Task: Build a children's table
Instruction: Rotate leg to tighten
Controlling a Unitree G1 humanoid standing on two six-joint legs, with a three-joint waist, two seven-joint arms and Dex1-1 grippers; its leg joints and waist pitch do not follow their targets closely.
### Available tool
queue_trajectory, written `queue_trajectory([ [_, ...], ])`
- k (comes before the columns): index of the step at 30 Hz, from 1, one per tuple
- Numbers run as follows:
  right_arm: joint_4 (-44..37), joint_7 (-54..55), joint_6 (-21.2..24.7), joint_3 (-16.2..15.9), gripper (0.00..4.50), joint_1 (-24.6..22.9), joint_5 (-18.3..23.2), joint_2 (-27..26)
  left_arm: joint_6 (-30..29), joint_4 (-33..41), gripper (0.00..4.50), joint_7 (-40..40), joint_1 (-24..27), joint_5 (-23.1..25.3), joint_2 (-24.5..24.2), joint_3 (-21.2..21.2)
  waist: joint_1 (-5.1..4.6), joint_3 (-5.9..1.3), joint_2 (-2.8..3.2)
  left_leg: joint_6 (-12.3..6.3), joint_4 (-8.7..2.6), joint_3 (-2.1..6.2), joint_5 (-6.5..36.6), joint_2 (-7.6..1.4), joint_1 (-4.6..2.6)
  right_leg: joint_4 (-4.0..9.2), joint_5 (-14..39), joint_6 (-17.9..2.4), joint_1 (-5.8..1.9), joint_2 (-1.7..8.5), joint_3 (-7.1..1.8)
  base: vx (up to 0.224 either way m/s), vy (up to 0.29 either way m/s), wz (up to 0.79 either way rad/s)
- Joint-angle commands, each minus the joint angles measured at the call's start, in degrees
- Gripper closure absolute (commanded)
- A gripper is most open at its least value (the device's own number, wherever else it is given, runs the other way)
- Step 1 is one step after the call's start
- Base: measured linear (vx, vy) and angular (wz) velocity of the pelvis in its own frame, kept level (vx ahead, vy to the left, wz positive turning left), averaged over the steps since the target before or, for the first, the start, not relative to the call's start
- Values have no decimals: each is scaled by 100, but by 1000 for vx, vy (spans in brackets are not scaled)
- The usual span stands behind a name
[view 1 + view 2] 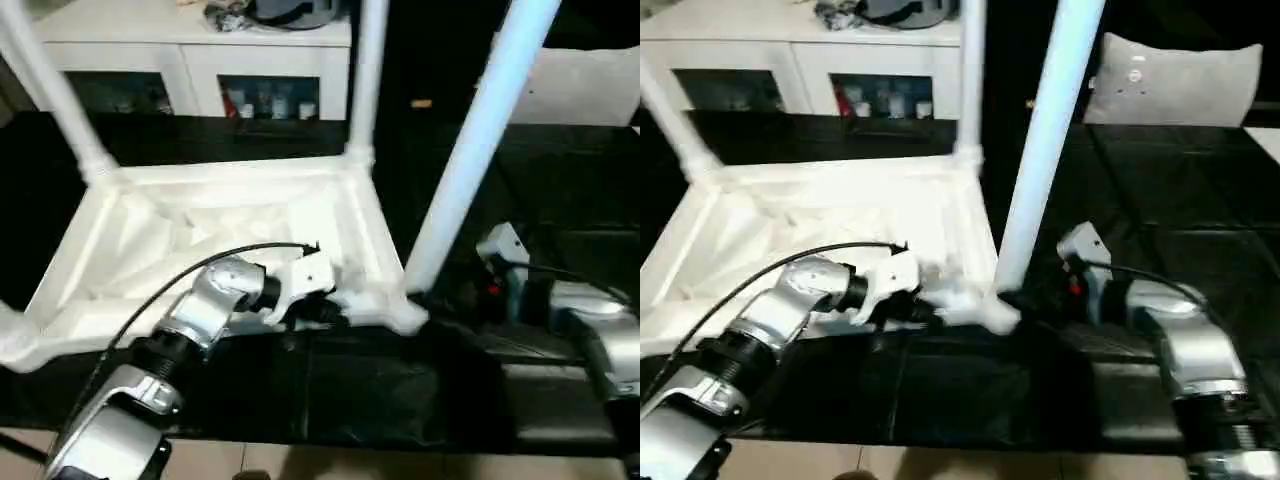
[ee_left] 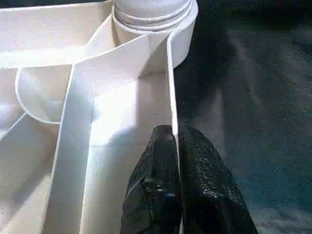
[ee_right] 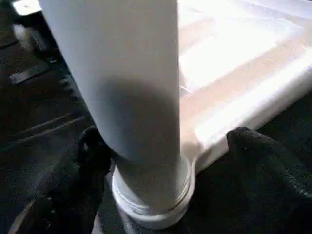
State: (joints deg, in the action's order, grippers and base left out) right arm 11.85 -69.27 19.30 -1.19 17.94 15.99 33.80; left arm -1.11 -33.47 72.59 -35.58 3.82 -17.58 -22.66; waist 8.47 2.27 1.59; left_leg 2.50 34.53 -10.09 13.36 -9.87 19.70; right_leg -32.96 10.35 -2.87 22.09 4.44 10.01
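Fingers (image 2: pixel 168 161) of the left gripper (image 2: pixel 176 141) pinch the upturned children's table (image 1: pixel 240 225) by its thin rim on the counter (image 1: pixel 380 390); right fingers (image 3: pixel 253 146) straddle its leg apart — light, stiff, slick plastic, best gripped at ribs.

White table (image 1: pixel 230 215), black worktable (image 1: pixel 400 390), black pincer fingers (image 2: pixel 161 195)

Both forearms silver, ribbed black collars near elbows. Left hand (image 1: pixel 318 306): white housing, black textured fingers (image 2: pixel 156 185), thin black cable looping over wrist. Right hand (image 3: pixel 161 170): grey bracket, small red mark.
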Motion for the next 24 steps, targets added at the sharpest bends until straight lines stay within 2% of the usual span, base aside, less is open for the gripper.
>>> queue_trajectory([
  [1,-79,-369,-216,-163,72,6,56,117,283,120,450,402,-164,-1,-64,-245,-7,-378,-90,-726,-336,159,31,-475,13,365,1207,-416,-339,644,-484,0,0,0],
  [3,-61,-487,-299,-226,72,10,53,157,363,85,450,474,-181,5,-97,-277,15,-381,-95,-719,-337,162,9,-475,17,354,1204,-442,-341,650,-487,0,0,0],
  [7,-179,-947,-208,-527,121,-7,125,196,711,26,450,825,-189,110,-249,-444,34,-371,-94,-675,-343,155,120,-464,21,386,1433,-360,-349,639,-484,0,0,0],
  [8,-209,-1010,-167,-595,126,-17,146,191,750,9,450,857,-197,118,-257,-448,40,-374,-76,-650,-345,162,121,-475,8,388,1449,-362,-337,639,-479,0,0,0],
  [12,-226,-1104,-131,-665,156,-28,167,178,795,-22,450,892,-211,124,-258,-453,74,-379,-77,-591,-348,162,140,-490,-5,386,1436,-385,-331,644,-490,0,0,0],
  [14,-232,-1176,-164,-731,186,-47,166,158,843,-39,450,923,-213,124,-259,-473,87,-385,-69,-575,-343,164,123,-491,3,374,1359,-409,-337,652,-494,0,0,0],
  [18,-202,-1291,-83,-796,207,-31,229,143,915,-105,450,925,-230,100,-243,-484,95,-389,-70,-580,-339,164,89,-481,10,366,1279,-409,-341,647,-492,0,0,0],
  [19,-202,-1292,-80,-797,227,-30,231,143,916,-106,450,926,-230,100,-243,-484,100,-391,-68,-581,-338,164,90,-482,6,366,1285,-405,-341,642,-489,0,0,0],
  [22,-187,-1283,46,-790,236,-44,355,80,754,-47,450,980,-180,-16,-197,-420,103,-388,-72,-550,-342,158,126,-477,9,375,1344,-390,-347,647,-488,0,0,0],
  [24,-221,-1028,322,-684,240,-96,520,-87,388,65,450,814,-143,-117,-98,-305,104,-389,-71,-540,-342,157,126,-479,8,377,1366,-392,-350,654,-489,0,0,0],
])
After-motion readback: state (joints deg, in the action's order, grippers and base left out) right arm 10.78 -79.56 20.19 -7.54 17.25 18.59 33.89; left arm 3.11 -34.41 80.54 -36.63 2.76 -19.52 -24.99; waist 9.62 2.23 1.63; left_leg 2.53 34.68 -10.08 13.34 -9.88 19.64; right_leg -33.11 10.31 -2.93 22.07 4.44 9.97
